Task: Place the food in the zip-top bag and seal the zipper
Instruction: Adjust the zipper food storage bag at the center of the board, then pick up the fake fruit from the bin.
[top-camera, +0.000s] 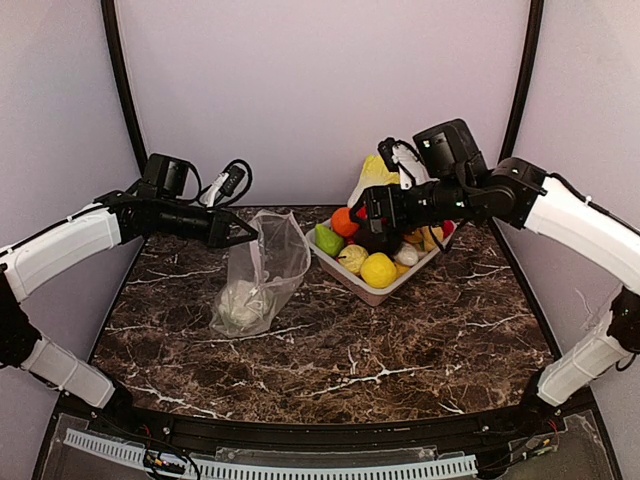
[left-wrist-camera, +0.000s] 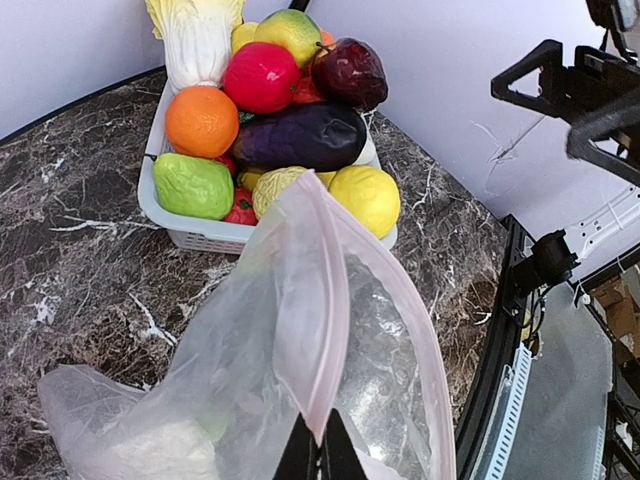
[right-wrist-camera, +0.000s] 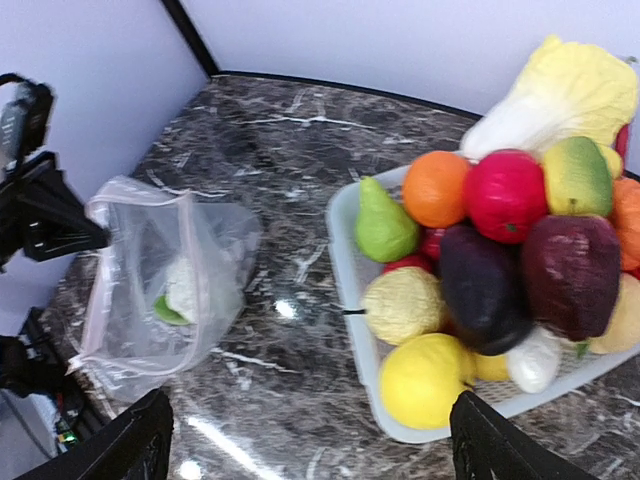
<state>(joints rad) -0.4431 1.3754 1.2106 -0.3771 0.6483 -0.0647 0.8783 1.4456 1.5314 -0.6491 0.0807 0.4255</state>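
Note:
The clear zip-top bag (top-camera: 268, 268) stands open on the marble table, with a white cauliflower (top-camera: 240, 305) with green leaves low inside it. My left gripper (top-camera: 236, 232) is shut on the bag's pink zipper (left-wrist-camera: 330, 300) and holds the mouth up. In its wrist view the left gripper (left-wrist-camera: 322, 455) pinches that strip between its black tips. My right gripper (top-camera: 362, 218) hovers open over the tray's near-left side, holding nothing. In the right wrist view the yellow lemon (right-wrist-camera: 422, 380) is by the gripper's right finger. A dark purple round piece (right-wrist-camera: 570, 275) lies further back.
The pale tray (top-camera: 378, 294) at back centre-right is piled with other toy produce: a green pear (right-wrist-camera: 383, 222), an orange (right-wrist-camera: 435, 187), a red fruit (right-wrist-camera: 505, 195), a dark eggplant (right-wrist-camera: 485, 290) and a cabbage (right-wrist-camera: 560, 95). Walls close in the back and both sides.

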